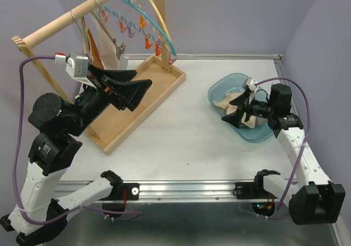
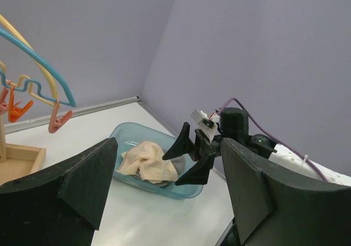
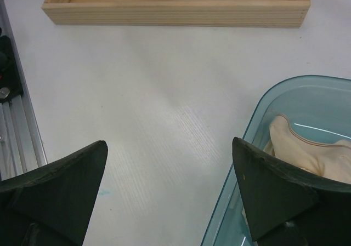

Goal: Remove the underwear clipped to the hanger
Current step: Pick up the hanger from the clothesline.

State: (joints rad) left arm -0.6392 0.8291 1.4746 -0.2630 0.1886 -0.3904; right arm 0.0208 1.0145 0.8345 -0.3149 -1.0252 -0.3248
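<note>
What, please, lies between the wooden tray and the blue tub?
Nothing: only bare white tabletop separates the wooden tray and blue tub, clearest in the right wrist view.

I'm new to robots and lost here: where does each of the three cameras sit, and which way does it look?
Top external: above and behind the arms, looking down on table, rack and tub; both arms show.
Left wrist: on the left arm, facing across to the tub and right hand; own fingers show.
Right wrist: looking down at table and tub rim; own fingers show.
All share the tub with beige underwear.
</note>
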